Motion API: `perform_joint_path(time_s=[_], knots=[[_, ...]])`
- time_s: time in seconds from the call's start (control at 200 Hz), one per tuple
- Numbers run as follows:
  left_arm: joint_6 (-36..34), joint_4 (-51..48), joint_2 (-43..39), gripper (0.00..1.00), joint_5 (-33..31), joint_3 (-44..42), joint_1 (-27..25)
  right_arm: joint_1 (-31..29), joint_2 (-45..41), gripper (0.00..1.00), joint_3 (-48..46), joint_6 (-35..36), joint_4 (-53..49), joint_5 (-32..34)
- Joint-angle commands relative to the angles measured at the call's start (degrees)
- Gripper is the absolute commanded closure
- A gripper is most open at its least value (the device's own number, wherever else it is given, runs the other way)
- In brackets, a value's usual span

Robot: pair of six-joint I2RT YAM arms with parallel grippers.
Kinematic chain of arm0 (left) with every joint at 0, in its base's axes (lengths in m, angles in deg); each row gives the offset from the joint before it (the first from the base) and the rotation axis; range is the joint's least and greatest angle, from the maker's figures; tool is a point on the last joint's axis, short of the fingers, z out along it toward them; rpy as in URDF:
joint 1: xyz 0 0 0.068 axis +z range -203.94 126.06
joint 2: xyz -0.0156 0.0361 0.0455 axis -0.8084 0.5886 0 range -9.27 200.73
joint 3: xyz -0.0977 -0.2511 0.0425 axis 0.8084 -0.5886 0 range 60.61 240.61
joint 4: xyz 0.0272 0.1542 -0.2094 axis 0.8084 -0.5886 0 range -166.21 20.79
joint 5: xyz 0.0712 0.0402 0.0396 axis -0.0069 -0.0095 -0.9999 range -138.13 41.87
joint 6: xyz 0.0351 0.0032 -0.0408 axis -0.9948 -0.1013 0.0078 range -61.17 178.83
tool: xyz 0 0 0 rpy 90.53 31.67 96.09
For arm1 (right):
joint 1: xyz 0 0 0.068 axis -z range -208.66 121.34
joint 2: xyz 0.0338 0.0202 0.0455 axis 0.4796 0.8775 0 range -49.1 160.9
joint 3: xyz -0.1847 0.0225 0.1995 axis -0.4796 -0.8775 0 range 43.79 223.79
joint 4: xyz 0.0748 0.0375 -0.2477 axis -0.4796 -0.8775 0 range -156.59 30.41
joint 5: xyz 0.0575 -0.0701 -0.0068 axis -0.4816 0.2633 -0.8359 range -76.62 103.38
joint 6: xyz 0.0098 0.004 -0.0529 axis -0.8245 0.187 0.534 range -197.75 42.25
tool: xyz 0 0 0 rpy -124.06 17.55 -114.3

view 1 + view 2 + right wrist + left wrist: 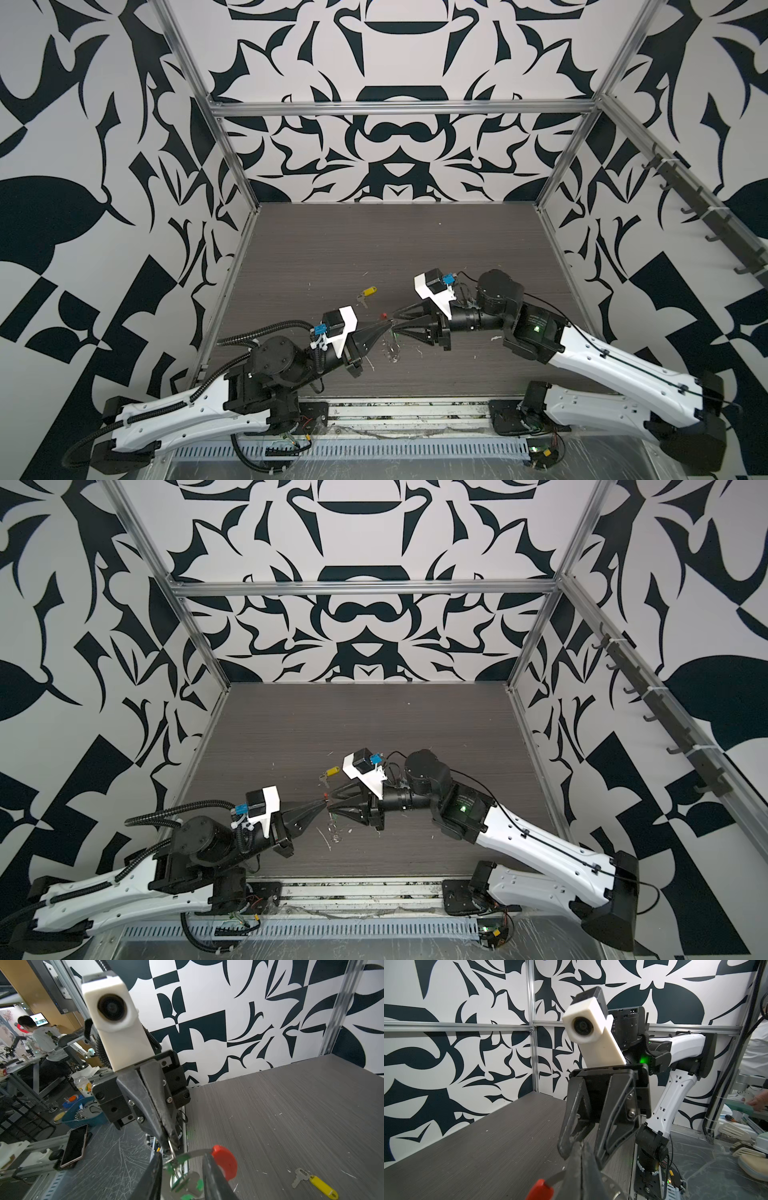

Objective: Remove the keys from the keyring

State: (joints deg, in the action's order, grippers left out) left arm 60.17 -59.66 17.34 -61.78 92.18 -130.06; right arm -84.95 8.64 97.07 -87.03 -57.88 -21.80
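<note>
Keyring (224,1161) — pinched in left end effector (171,1144).

A dark wood-grain bench (395,249) spreads around the fingers (372,334). Beyond them stand black-and-white patterned walls (395,54) in an aluminium frame (399,109). A hook rack (706,217) lines the wall to their right.

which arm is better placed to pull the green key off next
Right, probably. The left gripper is shut on the keyring, anchoring it; the right gripper stands open around the green key hanging from it. The yellow key lies on the table.
</note>
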Motion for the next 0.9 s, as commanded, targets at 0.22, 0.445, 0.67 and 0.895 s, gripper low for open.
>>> perform_joint_path(time_s=[0.22, 0.445, 0.67, 0.895], knots=[[0.9, 2.3, 0.0, 1.0, -0.4, 0.0, 0.3, 0.1, -0.3, 0.97, 1.5, -1.0, 2.2, -1.0], [2.3, 0.5, 0.0, 0.8, -1.2, 0.9, 0.3, 0.1, -1.5, 1.0, 2.4, -1.3, -2.3, 1.0], [6.1, -9.4, -1.6, 0.55, -3.6, 4.4, 0.2, 0.5, -3.2, 1.0, 7.0, 1.4, -17.5, 5.0], [9.0, -23.4, 1.5, 0.59, 2.3, 11.0, 0.3, 2.2, -1.8, 1.0, 12.1, 4.9, -29.3, 4.3]])
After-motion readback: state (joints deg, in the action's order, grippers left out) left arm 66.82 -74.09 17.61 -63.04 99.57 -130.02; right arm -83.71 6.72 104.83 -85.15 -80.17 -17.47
